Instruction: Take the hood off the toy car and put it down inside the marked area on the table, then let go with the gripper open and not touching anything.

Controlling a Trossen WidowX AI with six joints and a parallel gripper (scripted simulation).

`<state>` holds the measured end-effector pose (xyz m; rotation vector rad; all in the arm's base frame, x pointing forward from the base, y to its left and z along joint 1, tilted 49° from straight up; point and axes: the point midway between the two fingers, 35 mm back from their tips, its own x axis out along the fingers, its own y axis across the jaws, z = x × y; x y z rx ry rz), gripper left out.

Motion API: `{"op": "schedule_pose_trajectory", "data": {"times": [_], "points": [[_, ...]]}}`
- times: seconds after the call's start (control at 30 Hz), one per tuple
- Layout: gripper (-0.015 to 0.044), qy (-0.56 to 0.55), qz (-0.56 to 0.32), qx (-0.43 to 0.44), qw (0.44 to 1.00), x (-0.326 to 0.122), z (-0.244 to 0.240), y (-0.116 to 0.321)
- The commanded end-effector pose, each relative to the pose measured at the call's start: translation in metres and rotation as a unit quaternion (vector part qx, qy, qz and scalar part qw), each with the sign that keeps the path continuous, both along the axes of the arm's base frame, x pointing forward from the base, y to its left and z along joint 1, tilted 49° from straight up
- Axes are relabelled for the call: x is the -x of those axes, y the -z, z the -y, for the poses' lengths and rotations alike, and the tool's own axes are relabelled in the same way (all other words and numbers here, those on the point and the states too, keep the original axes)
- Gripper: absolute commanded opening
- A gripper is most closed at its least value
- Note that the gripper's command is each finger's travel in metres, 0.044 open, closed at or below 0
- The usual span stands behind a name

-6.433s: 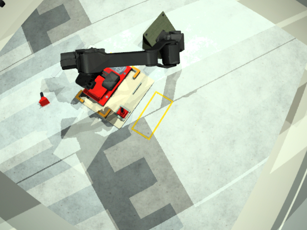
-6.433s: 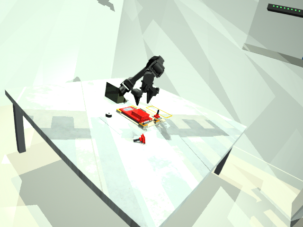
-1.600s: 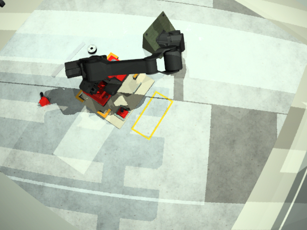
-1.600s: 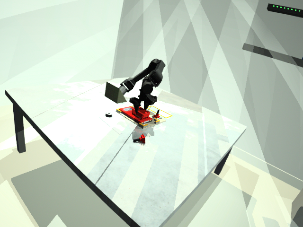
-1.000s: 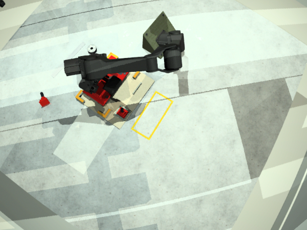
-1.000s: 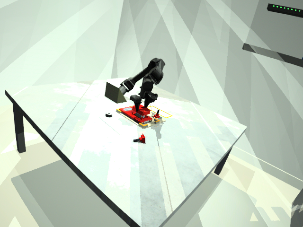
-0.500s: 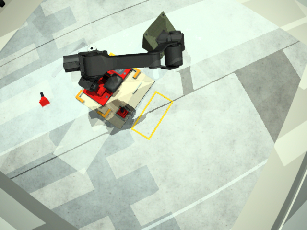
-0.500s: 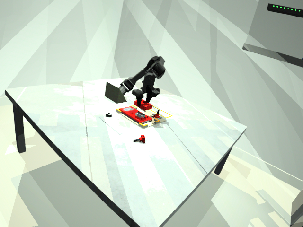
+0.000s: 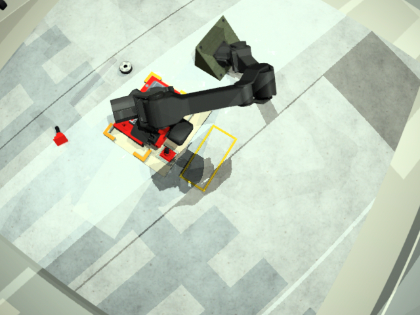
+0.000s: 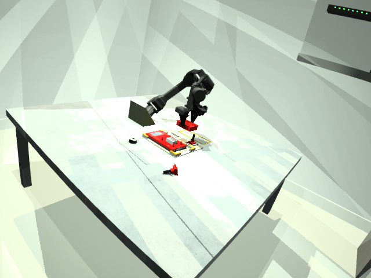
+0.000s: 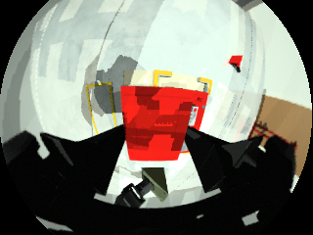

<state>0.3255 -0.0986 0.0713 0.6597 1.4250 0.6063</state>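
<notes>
The hood, a red block (image 10: 191, 126) (image 11: 156, 110), is raised above the toy car, roughly level. My gripper (image 10: 188, 122) (image 11: 156, 127) is shut on the hood, one black finger on each side. The red toy car (image 9: 123, 126) (image 10: 158, 138) sits between orange corner brackets on a pale board (image 9: 163, 169), its grey engine block showing in the exterior view. The marked area, a yellow outline (image 9: 224, 132) (image 10: 210, 141) (image 11: 87, 87), lies on the table beside the board. The hood is not inside it. In the top view the arm hides most of the hood and fingers.
A red piece with a black knob (image 9: 167, 155) (image 10: 192, 141) stands on the board near the marked area. A similar red piece (image 9: 60, 139) (image 10: 174, 169) (image 11: 236, 60) lies off the board. A small wheel (image 9: 125, 67) (image 10: 133, 139) lies near the car. A green wedge (image 9: 212, 62) (image 10: 138, 114) stands at the arm's base.
</notes>
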Motion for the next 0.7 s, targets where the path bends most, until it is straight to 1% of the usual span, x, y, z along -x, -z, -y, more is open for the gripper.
{"op": "schedule_pose_trajectory", "data": {"times": [0.0, 0.67], "points": [[0.0, 0.004, -0.001, -0.002, 1.0, 0.001, -0.015, -0.019], [0.0, 0.015, -0.012, -0.02, 1.0, 0.026, -0.092, -0.099]]}}
